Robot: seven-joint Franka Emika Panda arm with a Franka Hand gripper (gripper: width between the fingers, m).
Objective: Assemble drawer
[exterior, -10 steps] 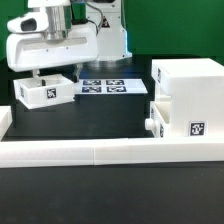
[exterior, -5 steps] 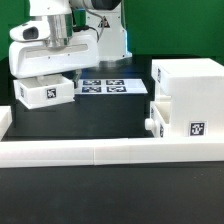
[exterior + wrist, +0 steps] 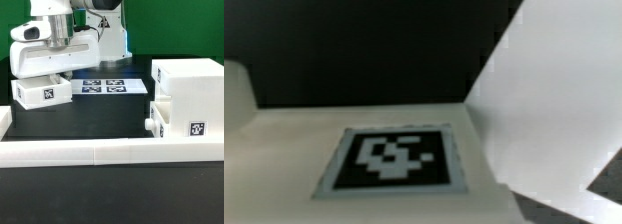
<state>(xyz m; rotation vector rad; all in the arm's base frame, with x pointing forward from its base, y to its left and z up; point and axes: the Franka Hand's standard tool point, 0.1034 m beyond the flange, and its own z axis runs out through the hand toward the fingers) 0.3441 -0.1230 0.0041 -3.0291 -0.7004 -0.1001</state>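
Jaws of the gripper (image 3: 45,76) are nearly closed. It is down at the top of the small tray (image 3: 42,93) in the frame's upper left. Square tags (image 3: 397,158) carry patterns only, no readable writing. At the right of the frame, the casing (image 3: 190,80) stands touching the second tray (image 3: 185,122); their contents are unseen. The small tray has shifted slightly left since half a second ago.

A black table (image 3: 100,128) fills the scene, with a low white bar (image 3: 100,152) along its near edge and a marker board (image 3: 112,88) lying flat farther back. Behind stands a dark green wall (image 3: 185,30), evenly lit.
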